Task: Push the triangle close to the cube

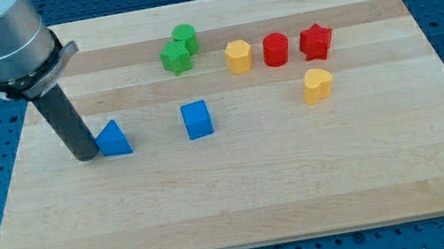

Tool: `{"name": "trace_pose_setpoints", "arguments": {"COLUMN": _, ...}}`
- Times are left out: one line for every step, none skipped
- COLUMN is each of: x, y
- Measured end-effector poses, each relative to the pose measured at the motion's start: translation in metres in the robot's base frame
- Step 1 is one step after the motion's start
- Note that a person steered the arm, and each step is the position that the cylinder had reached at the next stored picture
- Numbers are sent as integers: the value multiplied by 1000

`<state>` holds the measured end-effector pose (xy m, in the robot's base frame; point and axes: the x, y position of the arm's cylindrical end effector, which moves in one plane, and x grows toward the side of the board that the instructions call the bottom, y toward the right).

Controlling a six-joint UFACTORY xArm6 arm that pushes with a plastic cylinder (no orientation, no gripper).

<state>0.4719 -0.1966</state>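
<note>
A blue triangle (114,139) lies on the wooden board (242,193) at the view's left. A blue cube (197,119) sits to its right, about two blocks' width away. My tip (86,155) rests on the board just left of the triangle, touching or nearly touching its left side.
A green star (176,58) and a green cylinder (185,37) sit together near the view's top. To their right stand a yellow hexagon (238,56), a red cylinder (276,49) and a red star (315,41). A yellow heart (317,85) lies below them.
</note>
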Motion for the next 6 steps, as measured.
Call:
{"name": "trace_pose_setpoints", "arguments": {"x": 0, "y": 15}}
{"name": "trace_pose_setpoints", "arguments": {"x": 0, "y": 37}}
{"name": "trace_pose_setpoints", "arguments": {"x": 0, "y": 60}}
{"name": "trace_pose_setpoints", "arguments": {"x": -1, "y": 69}}
{"name": "trace_pose_setpoints", "arguments": {"x": -24, "y": 43}}
{"name": "trace_pose_setpoints", "arguments": {"x": -57, "y": 42}}
